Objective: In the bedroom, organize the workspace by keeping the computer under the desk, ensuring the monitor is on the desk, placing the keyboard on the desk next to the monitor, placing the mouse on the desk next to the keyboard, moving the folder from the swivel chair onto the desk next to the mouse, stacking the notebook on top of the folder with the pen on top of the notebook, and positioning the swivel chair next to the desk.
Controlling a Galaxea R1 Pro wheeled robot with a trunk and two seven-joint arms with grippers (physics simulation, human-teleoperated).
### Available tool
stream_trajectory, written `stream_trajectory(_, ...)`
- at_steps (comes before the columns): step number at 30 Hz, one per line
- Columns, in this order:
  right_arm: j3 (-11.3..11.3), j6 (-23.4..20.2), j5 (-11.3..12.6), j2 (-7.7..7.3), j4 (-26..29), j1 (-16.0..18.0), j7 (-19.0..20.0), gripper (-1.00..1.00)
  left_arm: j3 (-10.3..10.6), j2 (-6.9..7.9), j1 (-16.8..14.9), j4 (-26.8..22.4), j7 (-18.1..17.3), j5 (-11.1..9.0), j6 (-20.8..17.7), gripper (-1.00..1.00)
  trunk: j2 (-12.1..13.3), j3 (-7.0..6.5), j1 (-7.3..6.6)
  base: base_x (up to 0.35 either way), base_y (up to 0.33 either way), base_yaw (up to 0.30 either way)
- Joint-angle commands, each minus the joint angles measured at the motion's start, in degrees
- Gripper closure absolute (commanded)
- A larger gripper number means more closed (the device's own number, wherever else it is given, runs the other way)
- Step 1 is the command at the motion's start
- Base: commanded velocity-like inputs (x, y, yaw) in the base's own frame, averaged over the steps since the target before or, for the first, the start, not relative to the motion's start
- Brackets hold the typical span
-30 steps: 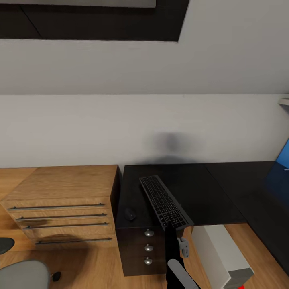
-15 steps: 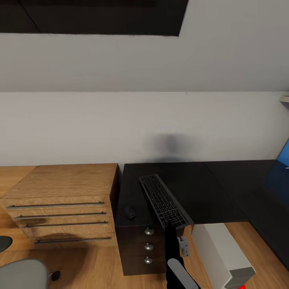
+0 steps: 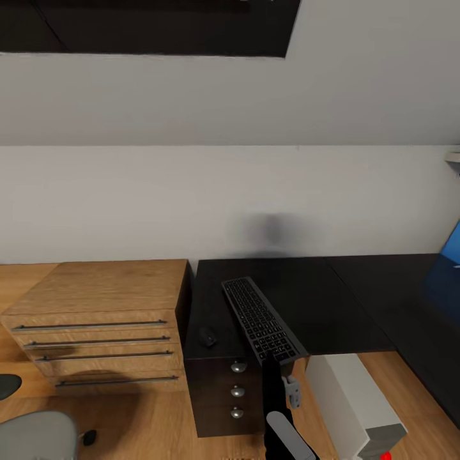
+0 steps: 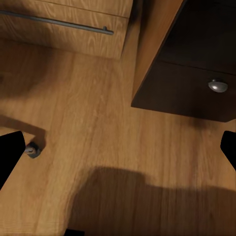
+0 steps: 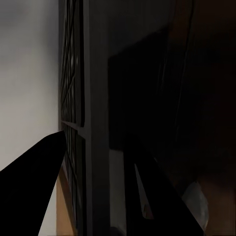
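Gripping the keyboard (image 3: 262, 321) by its near short end, your right gripper (image 3: 273, 358) appears closed on that edge; in the right wrist view the dark fingers (image 5: 29, 169) sit on either side of the slab (image 5: 91, 123), though the picture is too dim to be sure how firmly. The board lies diagonally on the desk (image 3: 332, 300), its near end overhanging the front edge above the black drawers (image 3: 233, 390).

You should expect it to be light, stiff and flat, so holding it at one end makes it a long lever that can twist or slip between the pads. Sliding it on the black top looks safer than lifting it high.

Your left gripper (image 4: 118, 152) hangs over the plank floor (image 4: 98, 147) with its fingertips (image 4: 10, 152) spread wide and nothing between them.

Mind the mouse (image 3: 206, 337), which sits just beside the keyboard near the desk's front corner; a sweep that way would knock it off. The wooden cabinet (image 3: 96, 313) butts against the desk, the computer (image 3: 358, 409) stands under it, and the swivel chair (image 3: 35, 434) waits near the low corner.
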State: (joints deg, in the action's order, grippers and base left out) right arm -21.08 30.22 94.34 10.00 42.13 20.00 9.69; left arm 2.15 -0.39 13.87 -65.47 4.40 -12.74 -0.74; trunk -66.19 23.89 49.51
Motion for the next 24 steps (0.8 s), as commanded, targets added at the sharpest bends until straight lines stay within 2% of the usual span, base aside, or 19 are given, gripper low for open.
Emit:
stream_trajectory(1, -0.2, 0.2, 1.5, 0.00, -0.1, 0.0, 0.3, 1.00, 0.1, 0.04, 0.0, -0.1, 0.3, -0.5, -0.1, -1.00, 0.0, 0.06, -0.01, -0.202, 0.152, 0.000)
stream_trajectory(14, -0.3, 0.1, 1.5, 0.00, -0.1, 0.0, 0.2, 1.00, 0.1, 0.04, 0.0, 0.0, 0.3, -0.5, 0.0, -1.00, 0.0, 0.06, -0.01, -0.038, 0.030, 0.000)
stream_trajectory(24, -1.4, -3.0, 1.4, 0.00, 0.0, 0.0, 0.3, 1.00, 0.2, 0.04, 0.0, 0.2, 0.3, -0.5, 0.0, -1.00, 0.0, 0.06, -0.01, 0.013, 0.000, 0.000)
